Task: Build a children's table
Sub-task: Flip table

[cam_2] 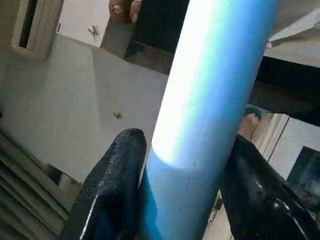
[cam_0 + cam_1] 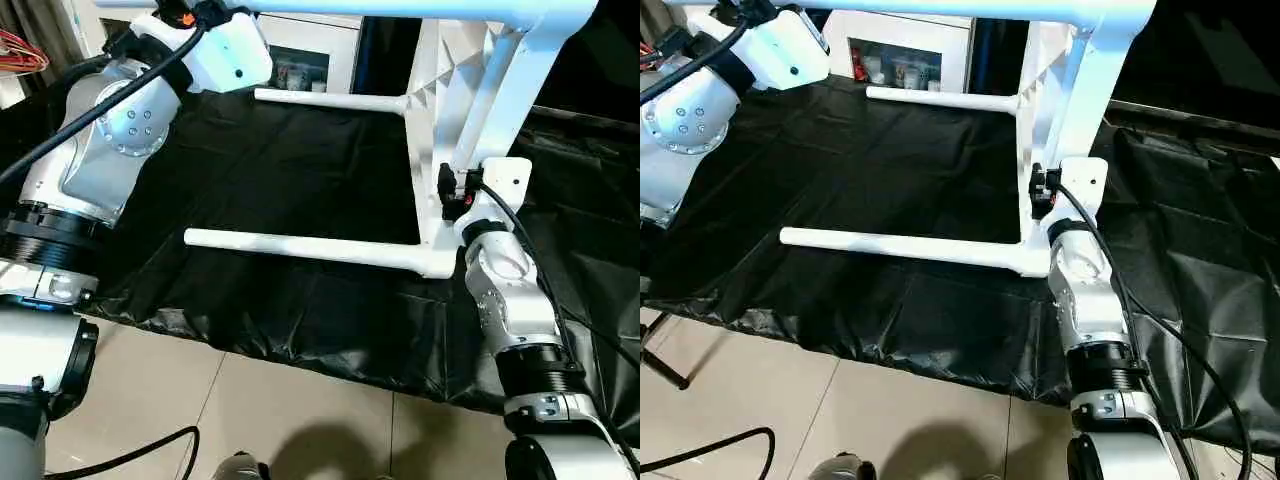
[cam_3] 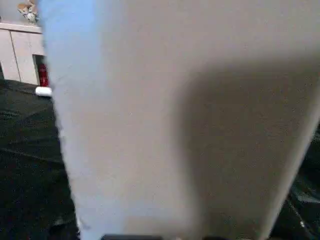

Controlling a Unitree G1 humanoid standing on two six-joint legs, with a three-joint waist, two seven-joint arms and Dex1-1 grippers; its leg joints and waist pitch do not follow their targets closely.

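The left pincer (image 1: 182,200) pinches one white tube leg (image 1: 210,100), a black finger (image 1: 112,190) on each side of it with the tube filling the gap; in the head views that arm reaches up to the leg running along the top of the picture. The right pincer (image 2: 452,190) sits against the edge of the tipped tabletop, and its wrist view has white plastic pressed right up to the lens, so I cannot tell whether its fingers are clamped on that edge or merely beside it. The children's table (image 2: 430,130) stands tipped on its side on the black sheet (image 2: 290,160) that covers the worktable, its ribbed underside facing the sheet's middle. Two legs (image 2: 310,248) project from their corner sockets low over the sheet, one nearer its front edge and one (image 2: 940,99) nearer the back. All the legs in view seem seated in sockets, so assembly looks nearly finished. What is left, by my judgement, is pressing the gripped leg fully home and turning the table onto its feet.
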